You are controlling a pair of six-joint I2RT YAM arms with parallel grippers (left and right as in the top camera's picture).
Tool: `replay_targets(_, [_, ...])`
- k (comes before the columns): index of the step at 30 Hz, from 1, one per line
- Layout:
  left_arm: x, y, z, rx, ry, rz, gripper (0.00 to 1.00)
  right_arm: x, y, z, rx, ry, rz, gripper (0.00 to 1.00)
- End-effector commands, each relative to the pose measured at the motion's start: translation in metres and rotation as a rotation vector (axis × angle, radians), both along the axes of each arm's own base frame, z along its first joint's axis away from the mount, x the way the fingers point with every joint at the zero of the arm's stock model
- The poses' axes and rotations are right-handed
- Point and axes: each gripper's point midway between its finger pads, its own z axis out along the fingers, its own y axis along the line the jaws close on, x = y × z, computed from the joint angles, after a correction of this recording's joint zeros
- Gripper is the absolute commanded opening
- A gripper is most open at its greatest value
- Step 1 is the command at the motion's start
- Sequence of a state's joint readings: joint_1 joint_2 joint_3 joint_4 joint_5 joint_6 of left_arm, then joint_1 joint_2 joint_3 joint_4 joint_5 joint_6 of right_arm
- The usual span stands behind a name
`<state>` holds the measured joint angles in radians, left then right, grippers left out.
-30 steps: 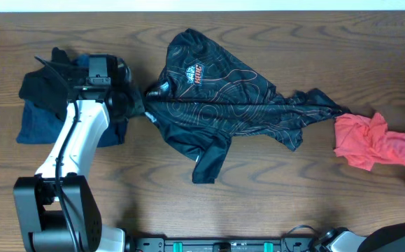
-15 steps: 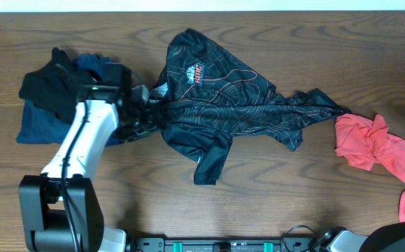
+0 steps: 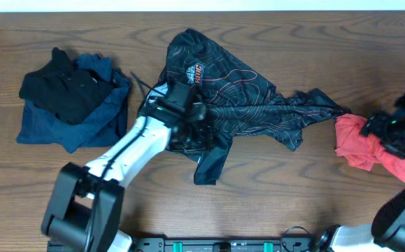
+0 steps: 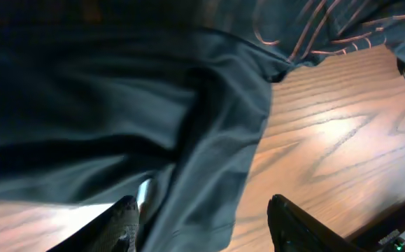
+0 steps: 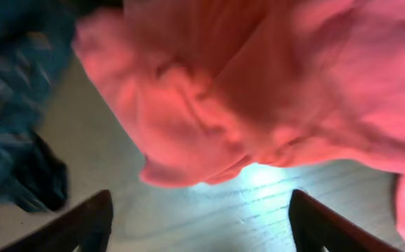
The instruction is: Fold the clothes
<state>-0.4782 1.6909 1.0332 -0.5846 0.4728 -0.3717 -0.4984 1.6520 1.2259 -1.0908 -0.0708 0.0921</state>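
- A thin black sports jersey [image 3: 240,98] with fine orange-pink contour lines lies crumpled in the middle of the brown wood-grain surface [image 3: 293,203], not folded.
- A small colourful badge [image 3: 196,72] shows on its upper left part. One sleeve trails out to the right and another flap hangs toward the near edge.
- The white left arm [image 3: 129,150] reaches in from the near left corner, and its dark head sits over the jersey's lower left side.
- In the wrist view the left claw [image 4: 202,204] stands with its jaws well apart. A smooth fold of the dark cloth lies between the two fingers [image 4: 124,222], but they are not pinched onto it.
- Bare wood shows just beside that fold, to the right.
- Off to the right, a crumpled coral-pink garment [image 3: 352,143] lies just beside the tip of the jersey's trailing sleeve.
- The right claw [image 5: 201,199] hangs over that pink cloth with its jaws spread wide and nothing clamped. The view is blurred, so I cannot tell whether the fingers touch the cloth.
- At the far left, well apart from the jersey's body, a black garment [image 3: 59,91] rests on top of a navy blue garment [image 3: 41,129] in a loose pile.
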Motion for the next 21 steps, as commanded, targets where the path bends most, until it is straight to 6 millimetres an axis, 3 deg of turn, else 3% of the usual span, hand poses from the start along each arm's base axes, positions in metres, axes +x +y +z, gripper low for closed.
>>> replay_targets(1, [-0.008, -0.006, -0.022, 0.036, 0.062, 0.022, 0.61, -0.006, 0.016, -0.021, 0.033, 0.069, 0.064, 0.55])
replay_targets(4, [-0.011, -0.003, -0.042, 0.086, 0.102, 0.042, 0.61, -0.008, 0.026, -0.04, 0.051, 0.107, 0.09, 0.38])
replay_targets(8, [-0.017, 0.0, -0.058, 0.115, 0.15, 0.041, 0.61, -0.007, 0.027, -0.064, 0.063, 0.132, 0.088, 0.38])
replay_targets(13, [-0.021, 0.002, -0.062, 0.126, 0.169, 0.041, 0.61, 0.013, 0.016, -0.089, 0.033, 0.091, 0.083, 0.36])
replay_targets(17, [-0.03, 0.007, -0.063, 0.15, 0.207, 0.04, 0.61, 0.038, -0.024, -0.093, -0.134, 0.007, 0.0, 0.38])
replay_targets(21, [-0.041, 0.015, -0.063, 0.181, 0.257, 0.042, 0.61, 0.05, -0.083, -0.076, -0.333, -0.053, -0.119, 0.44])
